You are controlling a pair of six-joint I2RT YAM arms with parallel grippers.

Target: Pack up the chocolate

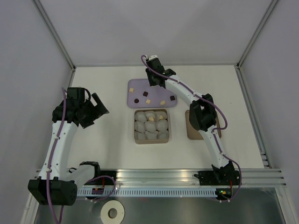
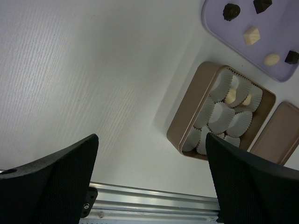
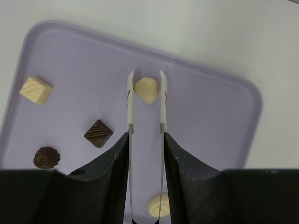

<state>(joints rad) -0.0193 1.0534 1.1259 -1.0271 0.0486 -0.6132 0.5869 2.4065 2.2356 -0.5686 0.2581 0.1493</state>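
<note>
Closing, narrow right jaws flank a smooth cream oval chocolate (image 3: 146, 89); left jaws wide.

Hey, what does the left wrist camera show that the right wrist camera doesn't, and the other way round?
Only the left wrist: the brown box of white paper cups, two holding cream chocolates, the lid beside it, and the open left gripper.
Only the right wrist: the right gripper, its thin white tips either side of a cream oval chocolate; whether they pinch it is unclear.
Both: the purple tray with loose pieces, dark and cream.
</note>
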